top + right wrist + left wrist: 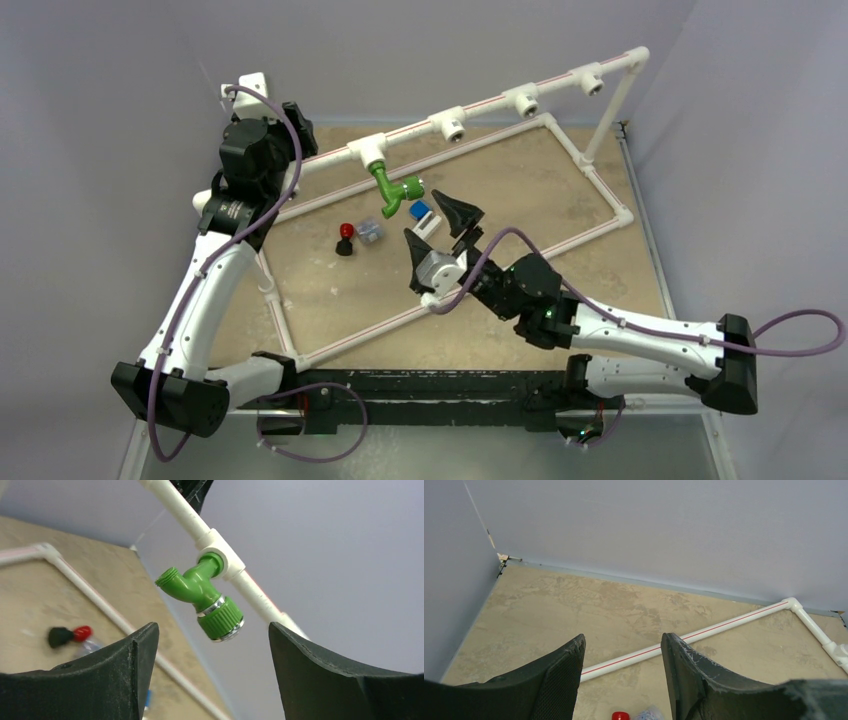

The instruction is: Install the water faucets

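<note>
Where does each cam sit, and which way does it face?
Top external: above and behind the bases, looking down on the table; left arm and right arm show.
Left wrist: high over the table, facing the back wall and a frame pipe; left fingers at bottom.
Right wrist: facing the green faucet seated in a tee; right fingers at bottom.
Shared: green faucet and black faucet appear in top and right wrist.
</note>
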Robot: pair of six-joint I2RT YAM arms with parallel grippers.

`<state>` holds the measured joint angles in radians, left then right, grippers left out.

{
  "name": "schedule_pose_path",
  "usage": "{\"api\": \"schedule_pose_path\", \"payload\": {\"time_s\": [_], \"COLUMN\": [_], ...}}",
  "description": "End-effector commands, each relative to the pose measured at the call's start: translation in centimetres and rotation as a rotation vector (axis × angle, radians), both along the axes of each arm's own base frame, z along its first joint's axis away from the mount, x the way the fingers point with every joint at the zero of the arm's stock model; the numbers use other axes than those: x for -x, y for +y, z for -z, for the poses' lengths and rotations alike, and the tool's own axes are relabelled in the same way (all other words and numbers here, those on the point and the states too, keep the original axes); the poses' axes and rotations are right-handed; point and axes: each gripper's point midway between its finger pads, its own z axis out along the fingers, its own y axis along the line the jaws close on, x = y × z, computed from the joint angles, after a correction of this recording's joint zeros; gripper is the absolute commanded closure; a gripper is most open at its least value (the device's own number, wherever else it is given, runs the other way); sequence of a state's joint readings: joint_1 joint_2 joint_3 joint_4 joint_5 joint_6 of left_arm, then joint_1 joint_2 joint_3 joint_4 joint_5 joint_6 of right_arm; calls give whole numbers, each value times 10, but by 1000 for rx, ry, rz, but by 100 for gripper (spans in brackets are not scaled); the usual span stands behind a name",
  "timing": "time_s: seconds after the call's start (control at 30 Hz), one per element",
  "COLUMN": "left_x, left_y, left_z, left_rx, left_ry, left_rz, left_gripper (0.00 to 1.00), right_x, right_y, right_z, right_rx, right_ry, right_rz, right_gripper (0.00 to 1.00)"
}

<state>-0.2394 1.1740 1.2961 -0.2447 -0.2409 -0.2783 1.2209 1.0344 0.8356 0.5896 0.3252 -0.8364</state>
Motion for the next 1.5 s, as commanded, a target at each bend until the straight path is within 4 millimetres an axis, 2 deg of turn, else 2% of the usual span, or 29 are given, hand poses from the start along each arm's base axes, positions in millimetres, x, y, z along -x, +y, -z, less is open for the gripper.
{"api": "schedule_pose_path", "payload": {"time_s": [0.0,0.27,0.47,0.73,0.9,1.07,1.27,1.37,1.4,1.47], "left_x": [24,24,24,25,26,27,27,27,27,27], "left_y": [-28,-28,-28,-28,-28,-28,-28,-27,-28,-28], "left_z": [62,60,60,60,60,60,61,60,61,61], "left_rx": [-42,-43,-43,-43,-43,-43,-43,-43,-43,-42], "left_ry": [231,227,227,225,225,222,223,220,221,222], "left_rz": [135,135,138,137,139,138,137,136,137,138], "left_gripper": [44,44,44,44,44,44,44,44,44,44], "right_x": [-7,-17,-29,-40,-49,-54,-61,-64,-64,-66], "right_y": [-6,17,22,45,50,49,44,42,43,45], "right_z": [-29,-28,-33,-30,-29,-26,-15,-4,1,9], "right_rx": [165,273,279,298,293,273,215,141,118,48], "right_ry": [-337,-474,-533,-530,-498,-461,-365,-264,-232,-155], "right_rz": [151,220,331,344,361,370,396,405,404,406], "right_gripper": [18,17,17,24,41,54,79,97,100,100]}}
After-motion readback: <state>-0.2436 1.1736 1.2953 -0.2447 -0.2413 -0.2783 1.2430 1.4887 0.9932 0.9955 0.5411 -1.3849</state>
